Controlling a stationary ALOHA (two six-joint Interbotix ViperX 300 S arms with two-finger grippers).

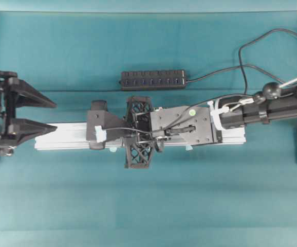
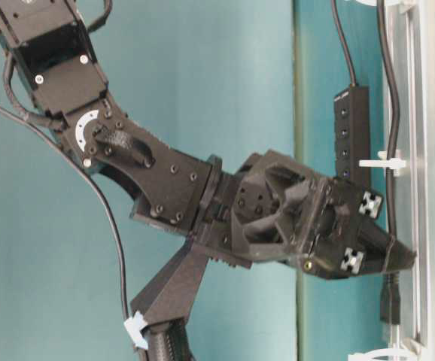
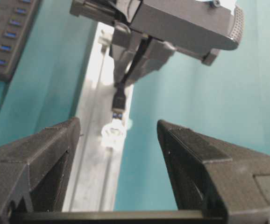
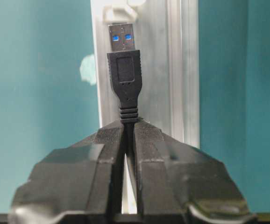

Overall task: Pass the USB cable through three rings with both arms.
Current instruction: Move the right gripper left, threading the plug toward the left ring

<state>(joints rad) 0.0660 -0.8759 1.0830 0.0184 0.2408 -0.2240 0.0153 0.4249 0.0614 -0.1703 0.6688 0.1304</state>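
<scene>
My right gripper (image 4: 129, 125) is shut on the USB cable just behind its black plug (image 4: 124, 70). The blue-and-metal tip points at a small white ring (image 4: 121, 14) on the silver rail (image 4: 184, 70), a short gap away. From the left wrist, that ring (image 3: 112, 133) stands between my left gripper's (image 3: 118, 123) open fingers, with the plug (image 3: 119, 100) just beyond it. Overhead, the left gripper (image 1: 55, 116) waits open at the rail's left end (image 1: 61, 139); the right gripper (image 1: 93, 133) reaches across over the rail. From table level, the cord (image 2: 389, 113) runs along the rail past another ring (image 2: 383, 162).
A black multi-port hub (image 1: 152, 80) lies behind the rail on the teal cloth, its cord trailing right. The right arm (image 1: 272, 108) stretches over most of the rail. Arm bases stand at both side edges.
</scene>
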